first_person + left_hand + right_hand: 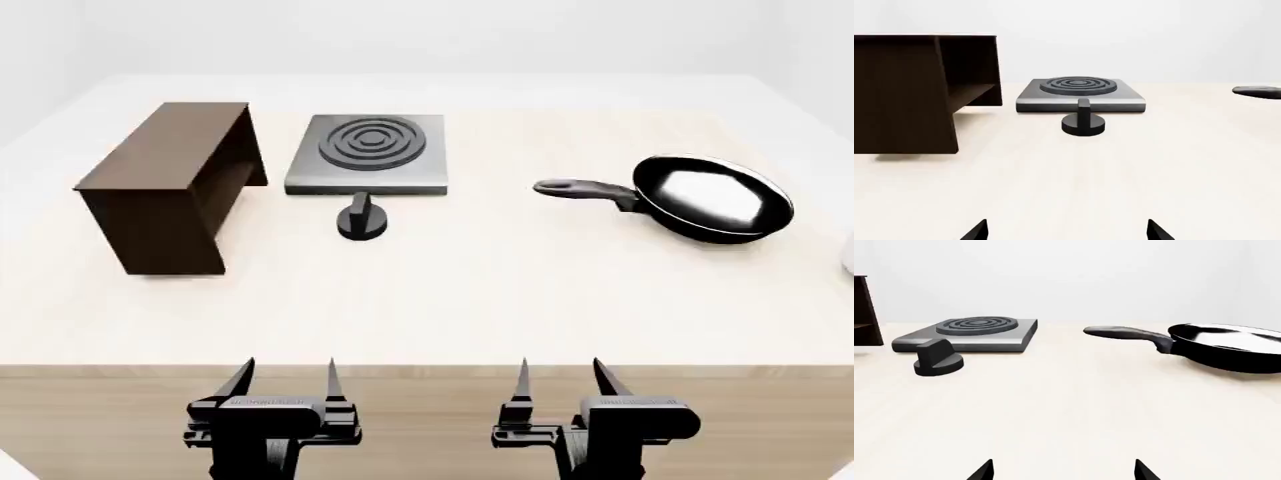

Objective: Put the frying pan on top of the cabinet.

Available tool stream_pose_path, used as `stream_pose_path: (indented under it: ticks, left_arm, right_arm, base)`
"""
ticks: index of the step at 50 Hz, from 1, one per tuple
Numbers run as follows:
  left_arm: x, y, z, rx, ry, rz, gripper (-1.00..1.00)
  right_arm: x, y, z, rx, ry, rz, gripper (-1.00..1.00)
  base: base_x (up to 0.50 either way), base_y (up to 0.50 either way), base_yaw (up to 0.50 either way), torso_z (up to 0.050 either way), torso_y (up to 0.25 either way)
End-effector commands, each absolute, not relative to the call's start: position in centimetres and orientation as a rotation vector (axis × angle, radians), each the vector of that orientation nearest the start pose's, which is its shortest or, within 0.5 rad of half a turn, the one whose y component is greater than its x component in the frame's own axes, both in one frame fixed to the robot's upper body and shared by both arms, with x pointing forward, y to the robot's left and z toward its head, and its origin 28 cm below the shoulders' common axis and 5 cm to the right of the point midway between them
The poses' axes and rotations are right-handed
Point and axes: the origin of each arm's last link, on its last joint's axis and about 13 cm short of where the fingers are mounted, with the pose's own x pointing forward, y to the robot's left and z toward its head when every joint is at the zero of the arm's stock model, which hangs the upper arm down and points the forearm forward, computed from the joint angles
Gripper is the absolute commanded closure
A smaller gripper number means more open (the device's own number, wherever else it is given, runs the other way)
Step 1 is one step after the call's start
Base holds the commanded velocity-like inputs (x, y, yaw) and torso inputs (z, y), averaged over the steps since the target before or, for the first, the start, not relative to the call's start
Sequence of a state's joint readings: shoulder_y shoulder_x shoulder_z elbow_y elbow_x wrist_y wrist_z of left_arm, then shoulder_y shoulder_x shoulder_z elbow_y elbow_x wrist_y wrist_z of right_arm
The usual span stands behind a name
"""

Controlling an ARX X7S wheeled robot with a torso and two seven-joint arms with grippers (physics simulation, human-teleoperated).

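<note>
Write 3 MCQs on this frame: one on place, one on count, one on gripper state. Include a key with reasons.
1. Where does the frying pan sit?
A. on the cabinet top
B. on the table, to the right of the stove plate
C. on the stove plate

2. How many dark control knobs stand on the table?
A. one
B. two
C. three

3. What state are both grippers in?
A. shut on the pan handle
B. shut, holding nothing
C. open, holding nothing

Key:
1 B: the pan rests on the table, well apart from the stove plate and the cabinet.
2 A: a single knob stands in front of the stove plate.
3 C: the left gripper and right gripper show spread fingers at the near table edge, nothing between them.
</note>
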State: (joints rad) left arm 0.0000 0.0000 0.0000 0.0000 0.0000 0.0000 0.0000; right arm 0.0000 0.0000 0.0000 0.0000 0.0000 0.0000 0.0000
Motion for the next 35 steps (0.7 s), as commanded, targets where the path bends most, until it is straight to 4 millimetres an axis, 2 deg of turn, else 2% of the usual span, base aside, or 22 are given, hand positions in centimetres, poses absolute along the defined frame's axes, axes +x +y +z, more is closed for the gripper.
stream_pose_path:
  ticks: [1, 12, 35]
  left_arm:
    - [21.08, 20.55, 1.17, 0.004, 0.003, 0.0, -1.0]
    - [21.23, 20.68, 1.11, -0.002, 0.007, 0.012, -1.0]
    - [21.18, 20.59, 0.93, 0.014, 0.016, 0.004, -1.0]
  right_arm:
    - [21.09, -9.62, 1.14, 0.002, 0.012, 0.002, -1.0]
    - [21.0, -9.48, 0.94, 0.021, 0.021, 0.036, -1.0]
    - [20.89, -9.68, 1.48, 0.031, 0.021, 0.025, -1.0]
  base:
    - [0.0, 0.0, 0.0, 0.0, 0.0]
    - [0.0, 0.0, 0.0, 0.0, 0.0]
    - [0.0, -0.5, 0.0, 0.0, 0.0]
